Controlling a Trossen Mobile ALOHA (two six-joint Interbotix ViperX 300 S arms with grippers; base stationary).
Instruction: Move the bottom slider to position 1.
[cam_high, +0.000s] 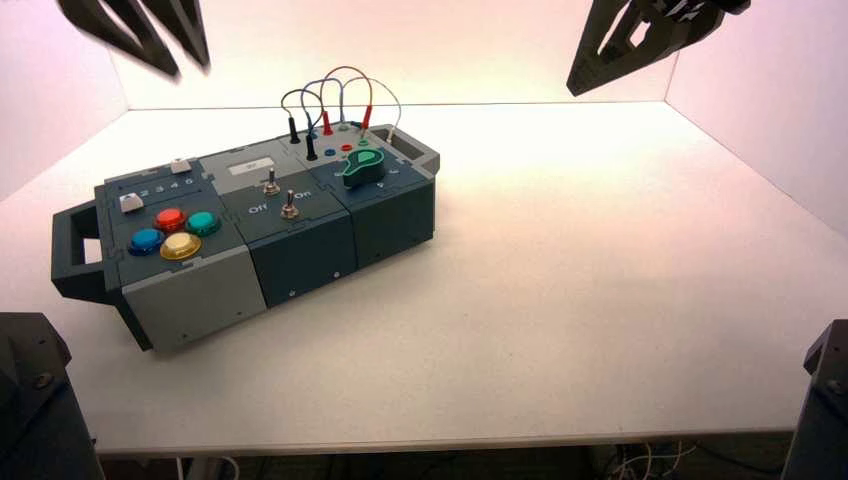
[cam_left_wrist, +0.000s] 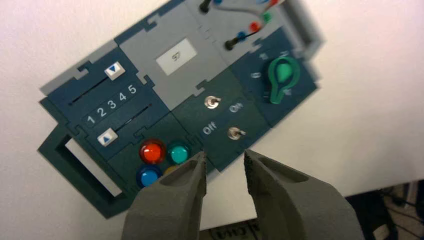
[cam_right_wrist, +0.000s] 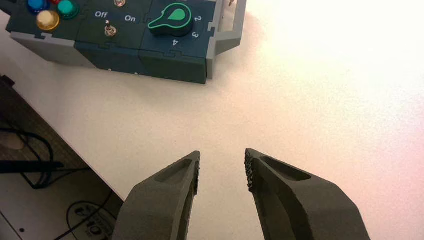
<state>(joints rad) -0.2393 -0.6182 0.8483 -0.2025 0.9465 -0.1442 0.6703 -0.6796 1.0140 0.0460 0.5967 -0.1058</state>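
The box (cam_high: 300, 260) lies on the left half of the white table. Its bottom slider (cam_left_wrist: 107, 137) is a white squarish knob beside the coloured buttons, level with the printed digit 1 (cam_left_wrist: 91, 120) at the handle end of its track. In the high view that same bottom slider (cam_high: 129, 203) sits just behind the red button. My left gripper (cam_left_wrist: 225, 160) hangs open well above the box's front edge, with nothing between its fingers. High over the table to the right of the box, my right gripper (cam_right_wrist: 222, 160) is open and empty too.
A second white slider knob (cam_left_wrist: 114, 70) sits on the far track near digit 5. Red (cam_left_wrist: 152, 151), teal (cam_left_wrist: 177, 152) and blue (cam_left_wrist: 148, 176) buttons, two toggle switches (cam_left_wrist: 212, 102), a green knob (cam_left_wrist: 280, 77) and plugged wires (cam_high: 340, 100) fill the box's top. White walls (cam_high: 760, 120) flank the table.
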